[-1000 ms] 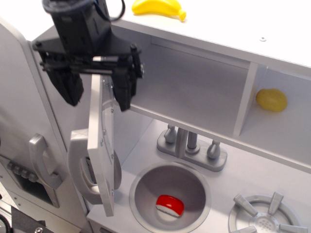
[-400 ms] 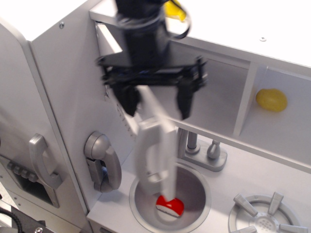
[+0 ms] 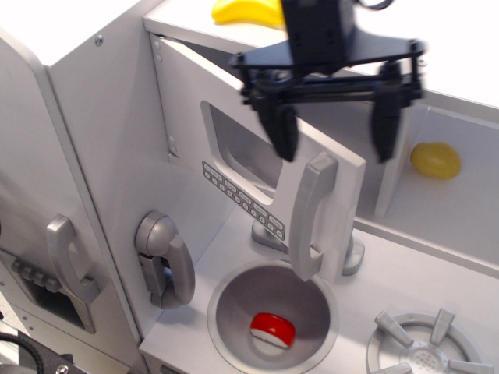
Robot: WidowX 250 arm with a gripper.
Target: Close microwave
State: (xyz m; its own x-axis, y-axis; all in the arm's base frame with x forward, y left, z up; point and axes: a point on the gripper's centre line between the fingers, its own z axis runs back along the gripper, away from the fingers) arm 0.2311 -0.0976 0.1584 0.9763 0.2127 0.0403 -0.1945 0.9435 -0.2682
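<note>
Since a second ago your microwave (image 3: pixel 257 175) door has swung most of the way shut, its tall handle (image 3: pixel 312 214) upright below your open, empty jaws.

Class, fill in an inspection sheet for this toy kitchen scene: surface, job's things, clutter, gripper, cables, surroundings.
Surface: grey counter with sink and burner.
Job's things: microwave door ajar, not flush; silver handle faces out.
Clutter: red-and-white item in sink; banana on top; yellow lemon-like item on shelf.
Gripper: gripper open, fingers straddling the door's top edge.
Cables: black cable at top edge.
Surroundings: wall phone; lower door handle.
</note>
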